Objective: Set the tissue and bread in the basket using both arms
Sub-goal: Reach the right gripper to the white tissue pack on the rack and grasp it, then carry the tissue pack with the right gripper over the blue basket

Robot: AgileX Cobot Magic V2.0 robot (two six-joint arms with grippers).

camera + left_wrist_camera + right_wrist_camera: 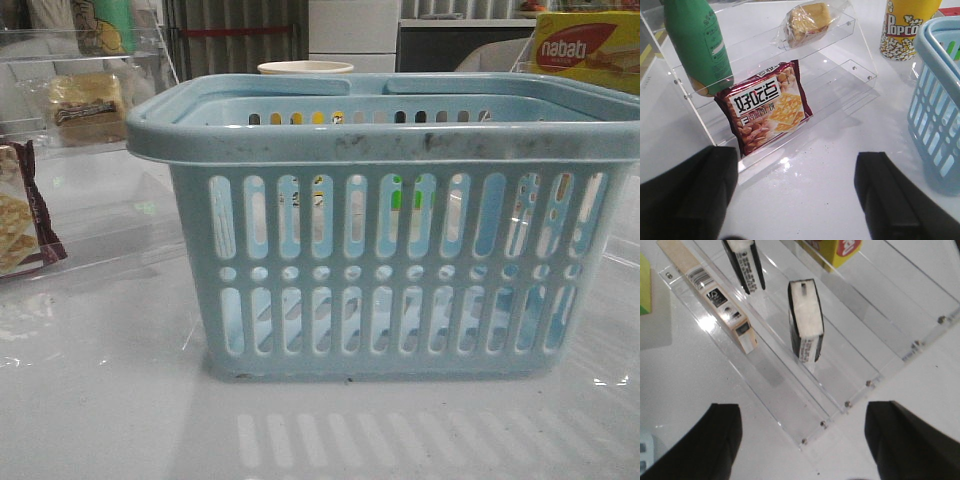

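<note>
The light-blue basket (385,250) stands closest on the white tabletop (100,400), nothing visible inside. Both hands hang spread wide and grip nothing — the left hand (795,195) before a clear shelf (860,55), the right hand (802,440) before another. Farther back, the bread (807,22) sits on the left shelf's upper tier above a cracker packet (767,107); the black tissue (805,320) stands upright in the right rack (860,385).

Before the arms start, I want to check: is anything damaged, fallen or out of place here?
Nothing is fallen or spilled. Only the basket looks worn: dark scuff marks run along its front rim. The bread and the cracker packet sit on their clear shelf.
</note>
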